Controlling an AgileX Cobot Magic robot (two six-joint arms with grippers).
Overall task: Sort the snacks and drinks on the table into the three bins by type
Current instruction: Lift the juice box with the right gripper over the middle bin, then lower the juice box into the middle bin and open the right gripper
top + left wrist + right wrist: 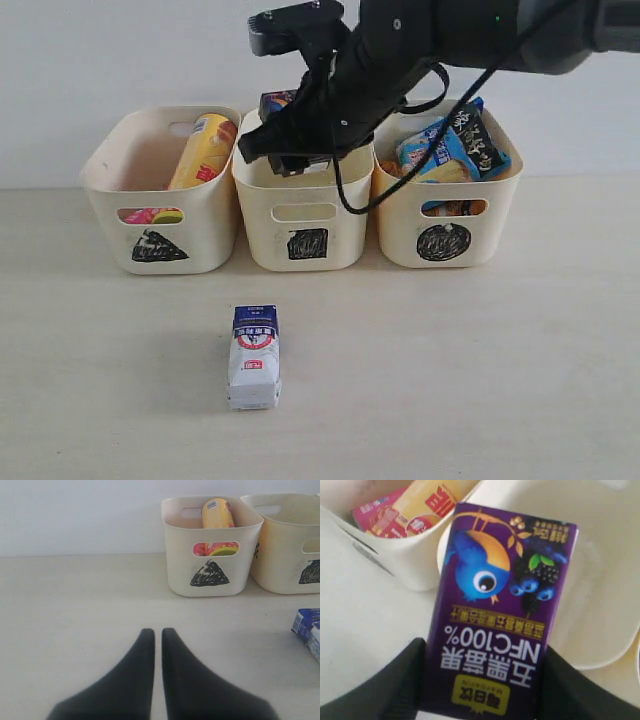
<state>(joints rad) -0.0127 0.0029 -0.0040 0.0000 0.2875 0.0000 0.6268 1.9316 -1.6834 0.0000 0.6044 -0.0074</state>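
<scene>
My right gripper (290,128) (482,680) is shut on a purple juice carton (500,605) (277,101) with a blue bird on it, held above the square-marked bin (265,215) (600,580). A white milk carton (254,357) (307,632) with a dark blue top lies on the table in front of the bins. The triangle-marked bin (110,190) (175,555) holds a yellow-orange chip tube (203,150) (217,514) and a pink tube (148,215) (212,547). In the circle-marked bin (400,225) stands a blue bag (445,150). My left gripper (158,632) is shut and empty, well above the table.
The three bins stand side by side against a pale wall. An orange bag (455,208) shows through the circle bin's handle slot. The right arm (420,40) reaches over from the upper right.
</scene>
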